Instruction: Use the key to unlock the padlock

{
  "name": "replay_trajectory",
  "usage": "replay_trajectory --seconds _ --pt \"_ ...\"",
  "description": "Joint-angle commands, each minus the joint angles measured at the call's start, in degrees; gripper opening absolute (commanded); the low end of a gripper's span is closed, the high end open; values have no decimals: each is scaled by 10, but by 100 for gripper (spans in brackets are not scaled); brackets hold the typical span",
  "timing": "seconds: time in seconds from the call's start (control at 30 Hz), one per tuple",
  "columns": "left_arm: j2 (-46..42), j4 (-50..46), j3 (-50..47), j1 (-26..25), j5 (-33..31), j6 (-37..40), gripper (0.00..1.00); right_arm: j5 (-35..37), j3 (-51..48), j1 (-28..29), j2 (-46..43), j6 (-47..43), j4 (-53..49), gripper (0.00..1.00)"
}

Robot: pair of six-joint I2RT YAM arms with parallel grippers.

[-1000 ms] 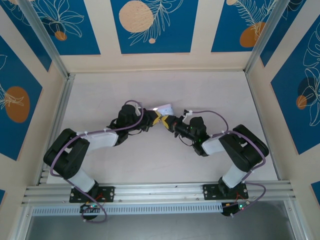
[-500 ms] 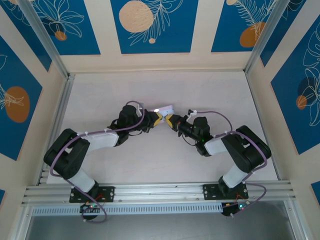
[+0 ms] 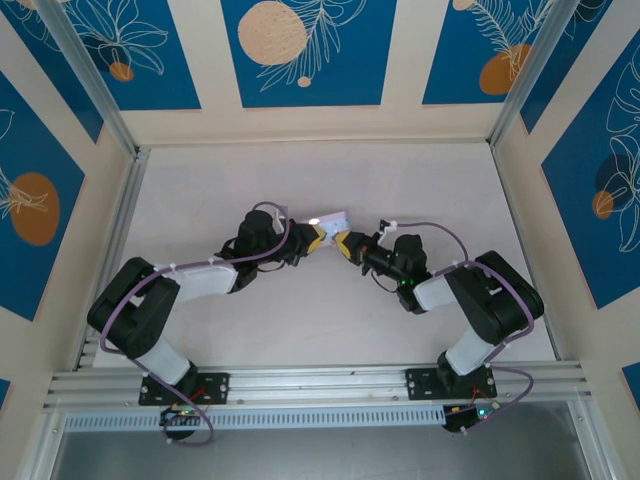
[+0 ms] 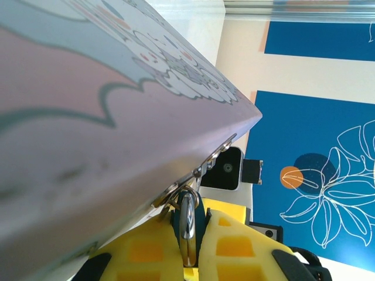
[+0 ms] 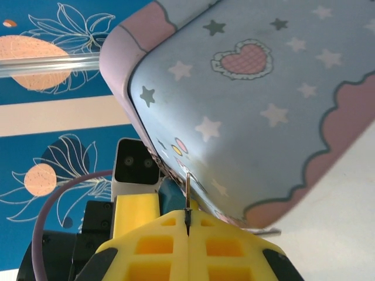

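Note:
The tiny teal padlock (image 4: 188, 225) sits pinched between the yellow fingers of my left gripper (image 4: 188, 234), its shackle hooked into the latch of the pale blue tin (image 4: 105, 117). My right gripper (image 5: 187, 219) is shut on the key (image 5: 187, 193), whose thin metal blade sticks up from the fingertips. The blade stands just right of the padlock (image 5: 171, 196) and against the tin's lower edge (image 5: 263, 105). From above, the left gripper (image 3: 318, 238) and right gripper (image 3: 346, 243) nearly meet below the tin (image 3: 331, 217).
The tin is held up over mid-table, tilted nearly on edge. Open tabletop (image 3: 420, 180) lies all around. Aluminium rails (image 3: 120, 230) and patterned blue walls enclose the workspace. Both arms reach inward from the near rail (image 3: 320, 385).
The right gripper with the key has drawn back slightly to the right, opening a small gap from the left gripper. The left arm and padlock have stayed in place.

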Motion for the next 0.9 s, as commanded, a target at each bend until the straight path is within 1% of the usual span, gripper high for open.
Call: replay_trajectory --seconds 0.0,0.23,0.3,0.37,0.53,0.7,0.73,0.87 --pt "-14 9 -4 -3 11 21 0 -84 -10 -20 -10 -33 25 0" --pt "1 3 -7 0 7 48 0 -216 -6 -63 -24 -84 25 0" --pt "8 -1 -8 1 6 62 0 -242 -2 -71 -32 -104 7 0" --pt "16 -22 -4 4 3 93 0 -264 1 -77 -44 -131 -23 0" --pt "46 -33 -4 5 1 154 0 -282 3 -86 -74 -184 -102 0" --pt "81 -50 1 5 -3 197 0 -275 -2 -91 -95 -215 -162 0" --pt "88 -52 2 5 -1 203 2 -273 -3 -91 -97 -218 -169 0" --pt "105 -58 5 5 1 222 20 -266 -8 -93 -100 -225 -186 0"
